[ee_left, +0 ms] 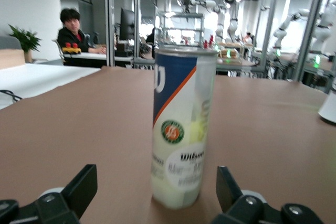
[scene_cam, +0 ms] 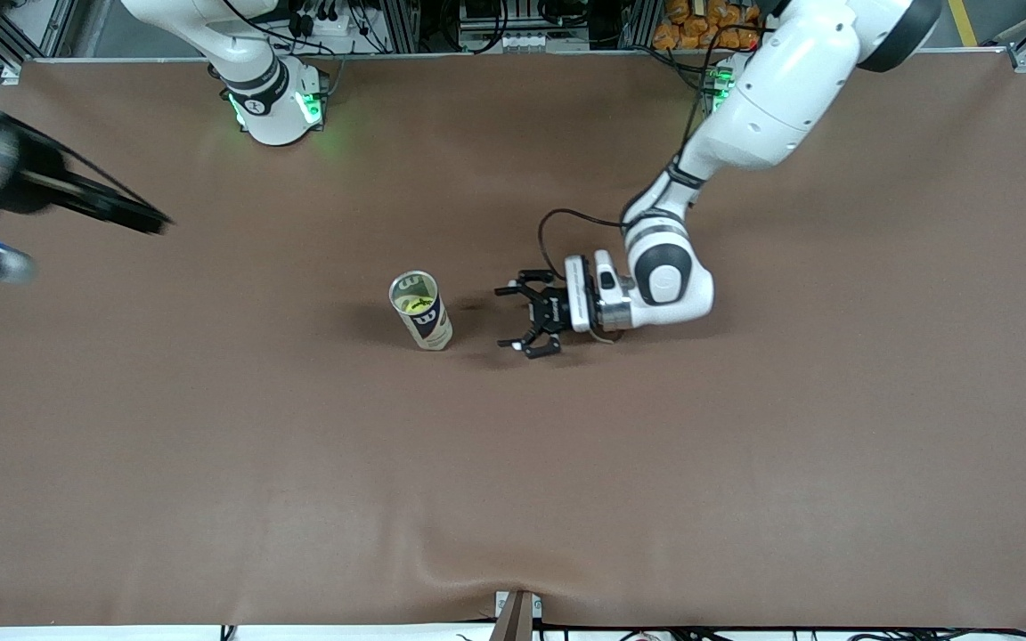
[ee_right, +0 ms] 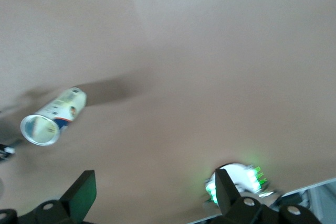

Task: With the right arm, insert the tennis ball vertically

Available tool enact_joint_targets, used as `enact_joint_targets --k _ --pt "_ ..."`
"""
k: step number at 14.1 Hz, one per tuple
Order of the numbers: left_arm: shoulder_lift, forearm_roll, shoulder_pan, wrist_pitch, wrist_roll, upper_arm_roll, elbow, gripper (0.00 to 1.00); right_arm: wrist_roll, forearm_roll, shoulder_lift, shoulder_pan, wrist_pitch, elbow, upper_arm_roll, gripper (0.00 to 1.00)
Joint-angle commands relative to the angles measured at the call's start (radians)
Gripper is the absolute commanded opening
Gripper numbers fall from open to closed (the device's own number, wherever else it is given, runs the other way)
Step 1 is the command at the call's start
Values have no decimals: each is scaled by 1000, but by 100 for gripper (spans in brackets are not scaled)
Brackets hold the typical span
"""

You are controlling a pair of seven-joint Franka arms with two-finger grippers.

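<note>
Left arm stretched low, left tool [scene_cam: 522,322] level, spread wide, empty, just beside upright can [scene_cam: 421,311]. Ball [scene_cam: 412,304] inside can. Right tool [scene_cam: 134,214] raised over surface [scene_cam: 513,463] edge, wide open, empty.

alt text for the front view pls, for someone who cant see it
An upright open tennis ball can stands mid-table on a brown mat, a yellow-green ball visible inside. The left gripper lies low beside it toward the left arm's end, fingers open, not touching. The right gripper hangs blurred over the right arm's end of the table.
</note>
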Motion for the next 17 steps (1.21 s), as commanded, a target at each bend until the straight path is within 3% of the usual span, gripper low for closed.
enact_joint_targets --k 1,5,8,12,17 --pt "-75 153 65 -7 -124 -13 -39 100 -230 -34 -91 -108 28 -90 19 100" --pt "-140 474 181 -76 -358 -13 -36 100 -418 -83 -125 -187 63 -147 19 100" --pt "-146 631 270 -162 -466 -13 -13 100 -551 -93 -259 -236 214 -367 19 100" --pt "-149 834 335 -240 -627 -11 51 100 -553 -90 -361 -233 310 -527 26 100" --pt "-146 1030 375 -339 -855 -4 170 100 -536 -83 -447 -187 281 -535 74 100"
